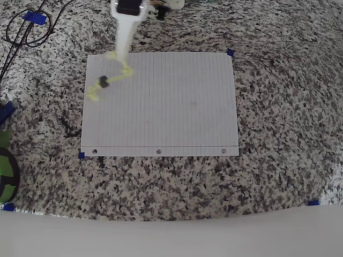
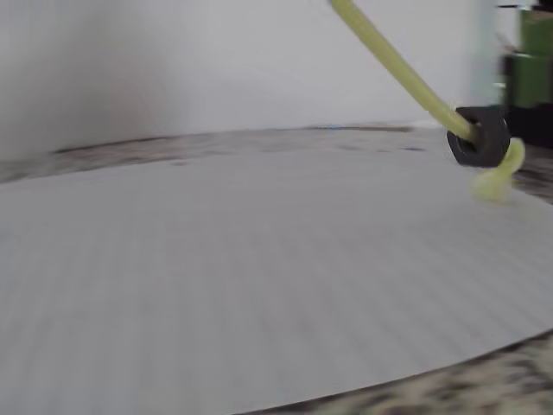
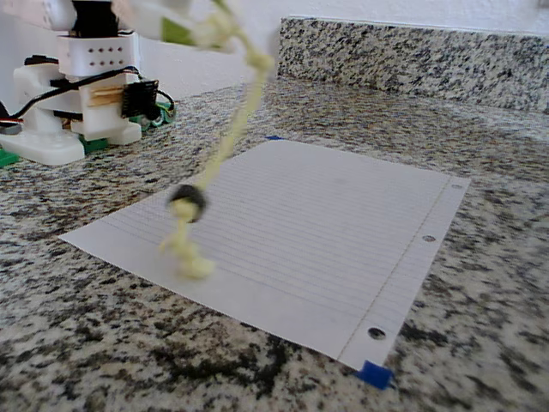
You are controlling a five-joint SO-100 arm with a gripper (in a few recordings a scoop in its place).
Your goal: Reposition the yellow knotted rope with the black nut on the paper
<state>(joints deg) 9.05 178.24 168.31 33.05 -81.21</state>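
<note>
The yellow knotted rope hangs from my gripper above the top left corner of the paper in the overhead view. The gripper is shut on the rope's upper end. Low on the rope sits the black nut, lifted off the sheet, with the end knot below it over the paper's left edge. In the fixed view the rope slants down, blurred, from the gripper to the nut. In the wrist view the nut rides the rope above the paper; whether the knot touches is unclear.
Blue tape pieces mark the paper's corners on the speckled granite counter. Black cables loop at the top left and a green object lies at the left edge. The arm's white base stands behind the paper, with a granite backsplash beyond.
</note>
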